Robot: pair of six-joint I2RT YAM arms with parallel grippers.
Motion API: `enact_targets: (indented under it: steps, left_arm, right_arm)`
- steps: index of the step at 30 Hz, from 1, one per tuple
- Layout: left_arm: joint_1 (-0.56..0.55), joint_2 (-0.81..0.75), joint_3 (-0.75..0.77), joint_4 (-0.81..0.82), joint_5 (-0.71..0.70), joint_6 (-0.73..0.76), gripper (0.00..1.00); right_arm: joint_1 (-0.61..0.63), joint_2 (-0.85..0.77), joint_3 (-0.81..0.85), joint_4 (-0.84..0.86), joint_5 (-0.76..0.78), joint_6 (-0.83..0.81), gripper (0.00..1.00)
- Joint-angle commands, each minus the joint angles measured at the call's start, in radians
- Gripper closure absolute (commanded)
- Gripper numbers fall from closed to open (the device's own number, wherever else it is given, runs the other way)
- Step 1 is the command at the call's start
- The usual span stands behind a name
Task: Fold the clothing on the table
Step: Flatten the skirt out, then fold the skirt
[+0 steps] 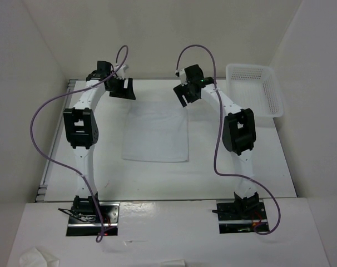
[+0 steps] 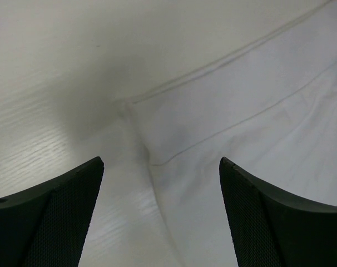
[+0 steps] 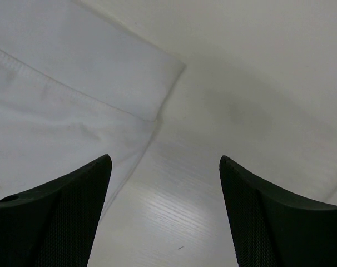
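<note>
**Both my hands wide open at the cloth's far corners**

The clothing (image 1: 156, 133) lies flat in the middle of the table (image 1: 229, 172), a plain white, roughly rectangular piece with its long sides running near to far.

My left gripper (image 1: 121, 88) hangs by the cloth's far-left corner. Its jaws are spread wide with nothing between them. In my left wrist view that corner sits just ahead of the gap between my fingers, and thin hem lines run off to the right.

My right gripper (image 1: 186, 93) hangs by the far-right corner, equally wide and empty. There my wrist view shows one layer of fabric lying over another, with a stitched hem along the lower one.

A white mesh basket (image 1: 254, 89) stands at the table's far right, well apart from the cloth.
</note>
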Motion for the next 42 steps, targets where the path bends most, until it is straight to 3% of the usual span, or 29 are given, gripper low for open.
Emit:
enact_targets:
  steps: [1,5,12,21,29,34,38,42]
  left_arm:
    - [0.015,0.051,0.123,-0.055,-0.026,-0.036,0.10]
    - [0.015,0.144,0.244,-0.143,-0.064,-0.036,0.11]
    - [0.015,0.392,0.689,-0.416,-0.092,-0.006,0.16]
    - [-0.037,0.392,0.686,-0.486,-0.164,0.013,0.19]
    - [-0.056,0.423,0.708,-0.499,-0.135,0.034,0.23]
    - [-0.056,0.444,0.719,-0.499,-0.135,0.034,0.34]
    - [-0.056,0.444,0.719,-0.499,-0.126,0.043,0.50]
    - [-0.056,0.454,0.728,-0.509,-0.126,0.043,0.52]
  right_arm:
    - [-0.051,0.008,0.094,0.007,-0.067,0.032,0.18]
    - [-0.076,0.045,0.149,-0.014,-0.085,0.032,0.18]
    - [-0.076,0.080,0.159,-0.023,-0.104,0.041,0.20]
    - [-0.076,0.111,0.179,-0.042,-0.133,0.041,0.20]
    - [-0.076,0.129,0.199,-0.051,-0.144,0.041,0.21]
    - [-0.076,0.138,0.199,-0.051,-0.164,0.041,0.21]
    - [-0.076,0.158,0.199,-0.051,-0.185,0.051,0.21]
    - [-0.076,0.176,0.222,-0.060,-0.219,0.051,0.21]
